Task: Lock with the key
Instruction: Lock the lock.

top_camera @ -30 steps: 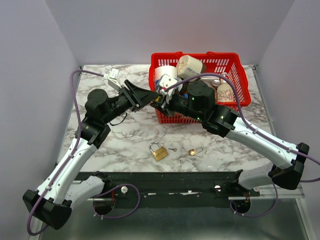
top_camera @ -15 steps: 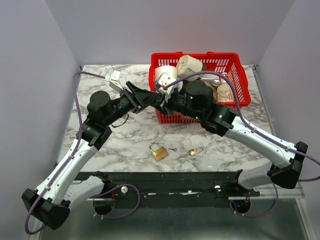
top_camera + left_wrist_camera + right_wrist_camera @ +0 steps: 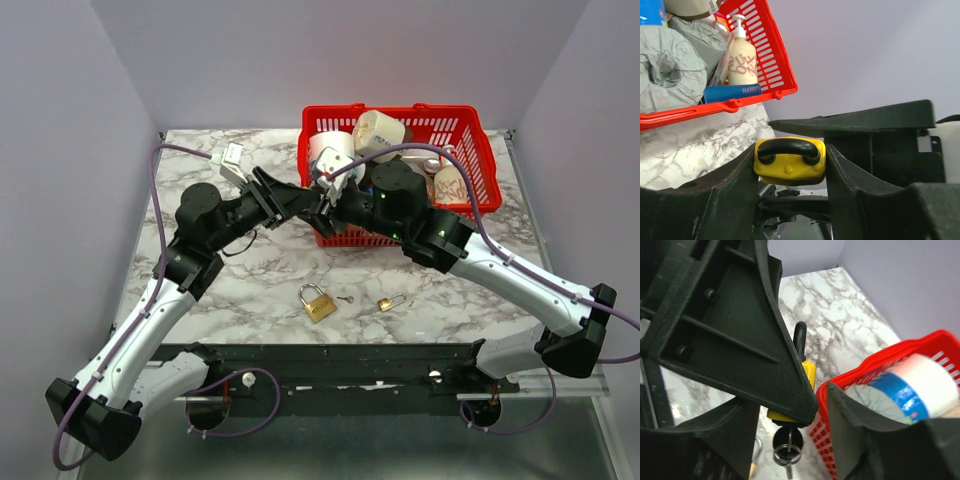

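Note:
My left gripper [image 3: 790, 167] is shut on a yellow padlock [image 3: 790, 161] with a black shackle, and holds it in the air by the red basket's front left corner. In the right wrist view the padlock [image 3: 809, 371] shows behind a left finger. A key with a black head [image 3: 788, 438] and a ring sticks in its underside. My right gripper [image 3: 792, 440] is open, its fingers standing on either side of the key and apart from it. In the top view both grippers meet at the padlock [image 3: 317, 199].
The red basket [image 3: 478, 150] is full of goods, among them a tape roll [image 3: 920, 385] and a lotion bottle [image 3: 742, 60]. On the table near the front lie a brass padlock [image 3: 317, 302], a small key [image 3: 345, 299] and a smaller padlock [image 3: 388, 302].
My left gripper has stayed almost in place with the padlock, close to my right gripper. In the last half second little has moved.

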Robot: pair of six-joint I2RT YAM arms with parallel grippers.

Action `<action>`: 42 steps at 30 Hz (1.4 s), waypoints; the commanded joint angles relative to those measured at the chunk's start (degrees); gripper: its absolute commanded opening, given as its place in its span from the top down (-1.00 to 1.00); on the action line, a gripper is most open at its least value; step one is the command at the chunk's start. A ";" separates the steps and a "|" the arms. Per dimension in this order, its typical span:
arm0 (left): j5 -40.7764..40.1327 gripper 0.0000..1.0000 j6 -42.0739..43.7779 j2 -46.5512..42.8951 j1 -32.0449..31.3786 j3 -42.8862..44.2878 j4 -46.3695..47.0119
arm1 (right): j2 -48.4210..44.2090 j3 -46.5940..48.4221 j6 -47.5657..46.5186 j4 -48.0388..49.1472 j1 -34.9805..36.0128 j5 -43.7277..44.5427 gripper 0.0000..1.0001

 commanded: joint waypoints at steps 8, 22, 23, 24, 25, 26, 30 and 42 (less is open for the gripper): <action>7.86 1.00 1.61 -2.64 8.72 3.60 5.13 | -7.69 -3.70 -0.81 0.71 -1.05 -3.71 -0.30; 9.09 1.00 0.48 -2.65 8.63 3.16 6.36 | -3.57 1.13 -0.99 0.18 -1.05 -9.78 0.01; 9.18 1.00 0.47 -2.82 8.63 2.99 6.27 | -3.31 1.48 -1.08 0.35 -1.14 -9.87 0.02; 9.18 1.00 0.56 -3.00 8.63 2.72 6.01 | -3.31 1.66 -1.08 0.53 -1.14 -9.96 0.03; 9.09 1.00 0.47 -3.00 8.63 2.55 5.84 | -2.96 1.75 -1.08 0.61 -1.05 -10.05 0.08; 9.00 1.00 0.56 -3.26 8.63 2.37 5.83 | -2.78 2.01 -1.08 0.79 -1.05 -10.05 0.11; 9.09 1.00 0.30 -3.35 8.63 2.02 6.01 | -1.55 2.63 -0.90 0.79 -1.05 -9.08 0.27; 8.30 1.00 0.03 -3.53 8.72 1.93 5.39 | 0.65 3.51 -1.60 -0.52 -1.14 -4.51 0.70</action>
